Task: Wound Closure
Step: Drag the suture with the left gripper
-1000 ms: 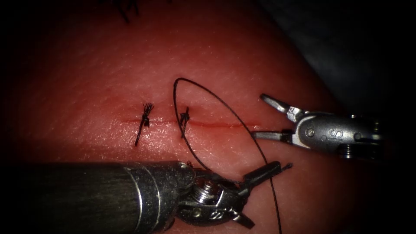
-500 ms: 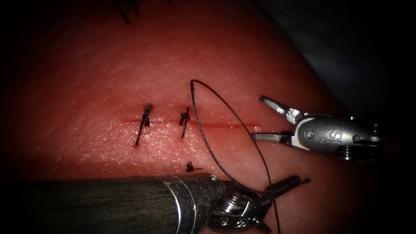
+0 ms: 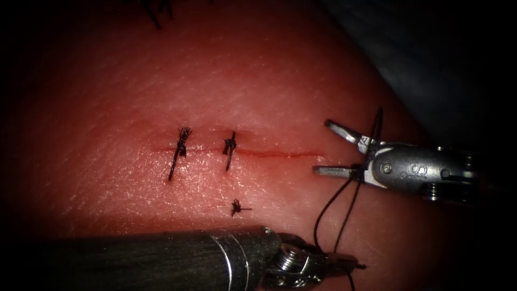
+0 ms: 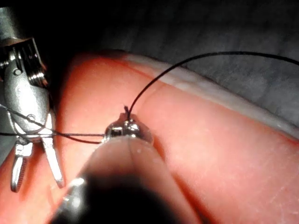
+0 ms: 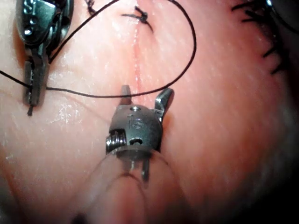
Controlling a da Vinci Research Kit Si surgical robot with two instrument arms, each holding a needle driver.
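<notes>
My left tool [image 3: 349, 264] lies low across the tissue [image 3: 269, 81], below the cut [image 3: 280, 154], jaws shut on the black thread [image 3: 325, 211]. From there the thread rises in a narrow loop and drapes over my right tool [image 3: 322, 147], which stands at the cut's right end with jaws open and nothing gripped. In the left wrist view my left tool [image 4: 125, 125] pinches the thread [image 4: 154, 81], which also crosses the right tool [image 4: 37, 183]. In the right wrist view the thread [image 5: 93, 95] runs across the open right jaws [image 5: 146, 92] to the shut left tool [image 5: 30, 100].
Two knotted stitches [image 3: 182, 143] [image 3: 230, 145] cross the left half of the cut. A short cut end of thread [image 3: 236, 207] lies on the tissue below them. Older dark stitch ends [image 3: 156, 12] show at the far top edge. The tissue falls away into dark background at the right.
The left jaws have closed on the thread and moved right and down. The loop that lay over the cut has been dragged right and now hangs across the right tool, which kept still.
</notes>
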